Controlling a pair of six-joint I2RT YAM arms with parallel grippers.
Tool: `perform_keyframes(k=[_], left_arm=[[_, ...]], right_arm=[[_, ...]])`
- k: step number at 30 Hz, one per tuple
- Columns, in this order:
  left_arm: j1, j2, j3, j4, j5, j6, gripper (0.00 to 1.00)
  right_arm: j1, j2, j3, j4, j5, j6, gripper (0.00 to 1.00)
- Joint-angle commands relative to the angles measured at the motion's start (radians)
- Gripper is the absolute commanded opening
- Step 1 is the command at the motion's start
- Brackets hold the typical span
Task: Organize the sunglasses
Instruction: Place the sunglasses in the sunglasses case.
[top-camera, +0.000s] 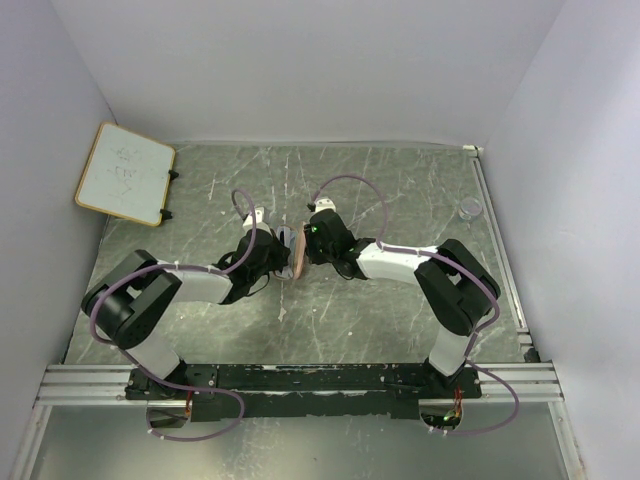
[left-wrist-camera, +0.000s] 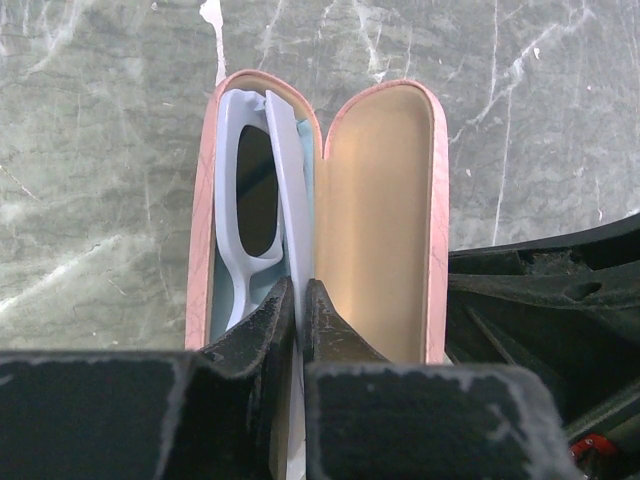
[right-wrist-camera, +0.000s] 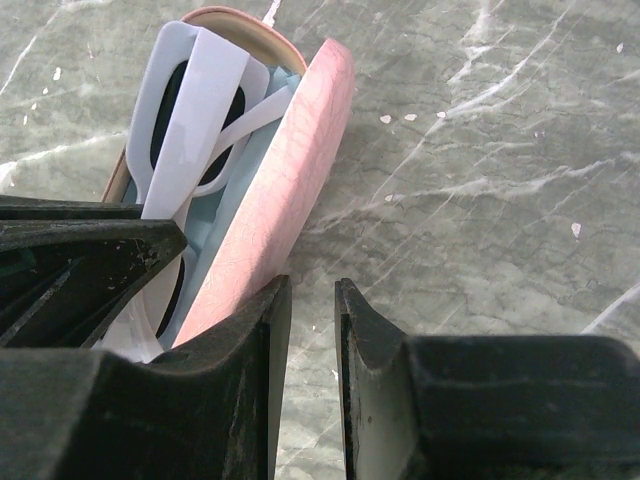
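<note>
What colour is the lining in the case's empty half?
Tan beige; the case lining shows best in the left wrist view.

Black-and-white arms (top-camera: 195, 285) trail purple cables (top-camera: 350, 178); left hand (left-wrist-camera: 300, 287), right hand (right-wrist-camera: 312, 285) are scuffed black.

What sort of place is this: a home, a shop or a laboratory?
Probably a robot test booth in a laboratory: plain white walls close in the marbled table, two robot arms are mounted on a metal rail, and a small whiteboard sits in the corner.
</note>
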Motion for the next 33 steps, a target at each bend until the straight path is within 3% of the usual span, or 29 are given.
perform_keyframes(k=[1, 5, 10, 23, 33], left_arm=[[0.005, 0.024, -0.008, -0.003, 0.000, 0.028, 0.13], [0.006, 0.023, -0.008, -0.004, 0.003, 0.031, 0.19], [0.007, 0.010, -0.011, -0.008, 0.003, 0.034, 0.42], [0.007, -0.075, 0.011, -0.093, -0.028, 0.064, 0.48], [0.007, -0.219, 0.004, -0.201, -0.150, 0.077, 0.50]], right_arm=[[0.006, -0.015, 0.021, 0.005, 0.015, -0.003, 0.25], [0.007, -0.015, 0.024, 0.003, 0.016, -0.004, 0.25], [0.007, -0.012, 0.024, 0.005, 0.014, -0.003, 0.25], [0.007, -0.008, 0.024, 0.006, 0.013, -0.004, 0.25], [0.007, -0.003, 0.033, 0.004, 0.008, -0.006, 0.25]])
